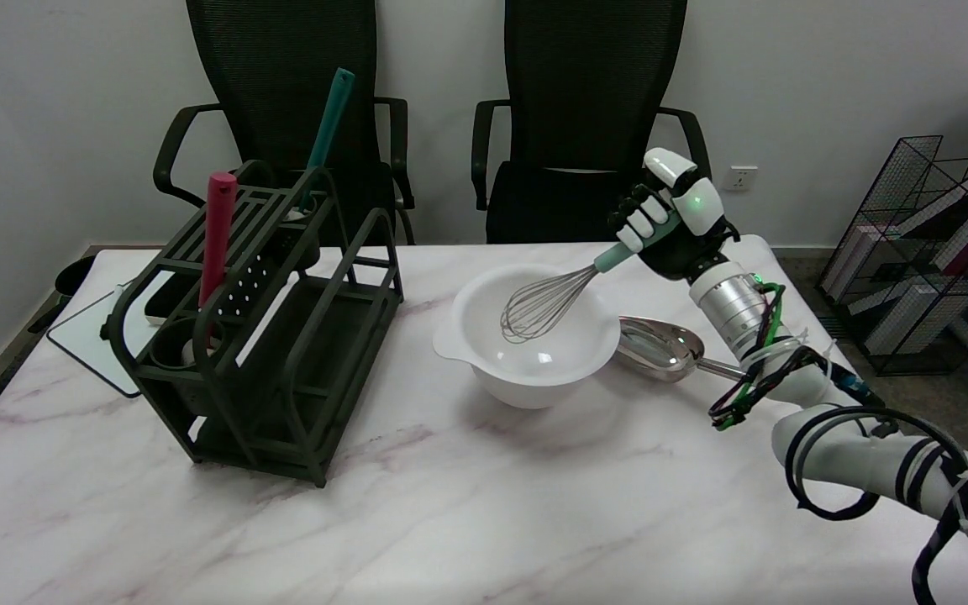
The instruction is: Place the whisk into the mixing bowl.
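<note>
On the marble-patterned table (467,504) stands a dark slatted metal rack (265,336). Beside it sits the round white plastic mixing bowl (534,370). The right hand (669,223) grips the teal handle of the wire whisk (547,302), whose balloon head hangs tilted inside the bowl. A shiny metal scoop (660,344) lies just beside the bowl.

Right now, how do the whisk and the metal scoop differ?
The whisk is gripped by the right hand and slants into the mixing bowl; the metal scoop lies flat on the table beside the bowl, untouched. The whisk's head is open wire; the scoop's is a solid shiny shell. Both are metal.
</note>
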